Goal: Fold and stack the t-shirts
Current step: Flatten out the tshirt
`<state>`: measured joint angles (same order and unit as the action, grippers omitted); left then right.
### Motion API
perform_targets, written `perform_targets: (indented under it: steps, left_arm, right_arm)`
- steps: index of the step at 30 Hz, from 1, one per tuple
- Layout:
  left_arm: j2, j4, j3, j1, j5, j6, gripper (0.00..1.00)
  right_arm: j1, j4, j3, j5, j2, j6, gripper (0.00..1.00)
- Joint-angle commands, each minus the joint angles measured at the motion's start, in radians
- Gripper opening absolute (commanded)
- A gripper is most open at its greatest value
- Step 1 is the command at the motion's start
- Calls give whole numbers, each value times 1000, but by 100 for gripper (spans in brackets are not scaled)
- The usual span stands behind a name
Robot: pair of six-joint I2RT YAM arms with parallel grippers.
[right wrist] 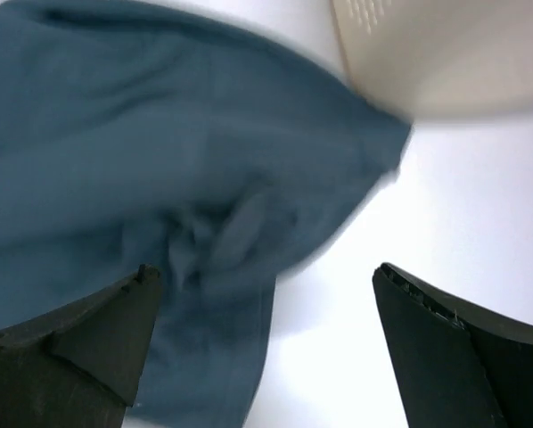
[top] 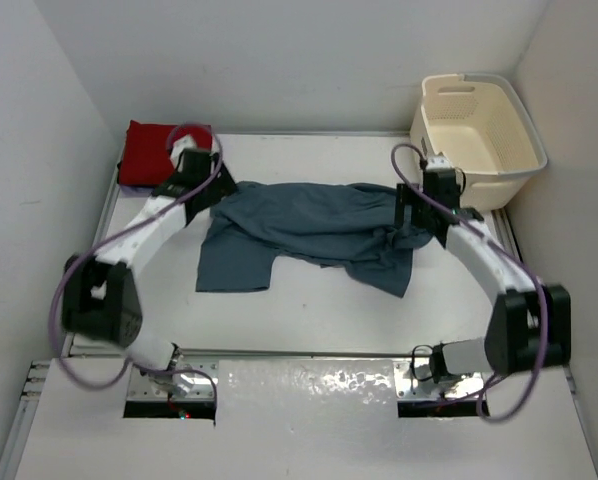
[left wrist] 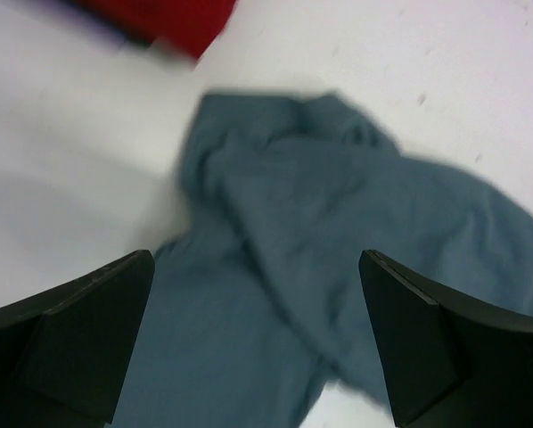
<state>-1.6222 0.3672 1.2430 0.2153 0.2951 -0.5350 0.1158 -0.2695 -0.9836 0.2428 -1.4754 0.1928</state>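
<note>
A teal blue t-shirt lies crumpled and spread across the middle of the white table. A red t-shirt lies folded in the far left corner; its edge shows at the top of the left wrist view. My left gripper hovers over the teal shirt's left end, jaws wide open and holding nothing. My right gripper hovers over the shirt's right end, also wide open and empty; the cloth lies under its left finger.
A cream plastic laundry basket stands at the far right corner, close behind my right wrist; its wall fills the top right of the right wrist view. Grey walls enclose the table on three sides.
</note>
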Motion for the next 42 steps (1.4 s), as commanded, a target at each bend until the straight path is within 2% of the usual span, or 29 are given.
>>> perform_targets:
  steps: [1,4,6,9,14,18,21,24,25,26,27,30,33,37,40,42]
  left_arm:
    - [256,47,-216,4,1,-124,100]
    - [402,47,-457,4,-25,-204,100]
    - [560,67,-609,4,-28,-237,100]
    - [642,122,-732,4,-11,-284,100]
    - [726,147,-833,4,7,-353,100]
    - [713,164,-843,2,79,-372,100]
    - [671,87,-850,2,72,-353,98]
    - [613,12,-849,4,39,-326,88]
    - [573,6,-844,2,35,-323,81]
    - [553,3,-840,4,26,-318,68]
    - [538,3,-840,4,18,-318,65]
    - [510,-19,-863,2,16,-318,59]
    - [512,-46,-887,2,6,-312,49]
    - [490,-99,-895,2,6,-300,48]
    - [447,-119,-875,2,9,-283,39]
    - [409,-114,-857,2,12,-280,38]
  right_arm:
    - [4,-20,173,-27,197,169,99]
    - [5,-28,356,-68,355,255,99]
    - [7,-10,475,-127,458,316,99]
    - [8,6,593,-178,530,352,99]
    - [8,16,669,-187,606,410,99]
    - [8,21,672,-206,570,415,99]
    - [10,56,691,-229,552,421,99]
    - [10,61,694,-238,546,424,99]
    - [10,58,692,-237,546,416,99]
    - [10,56,691,-237,546,410,99]
    - [10,53,689,-231,546,407,99]
    - [12,47,686,-223,543,399,99]
    - [13,47,681,-226,532,395,99]
    - [37,26,668,-223,515,376,99]
    - [64,13,662,-202,518,372,99]
    - [74,0,651,-186,517,370,99]
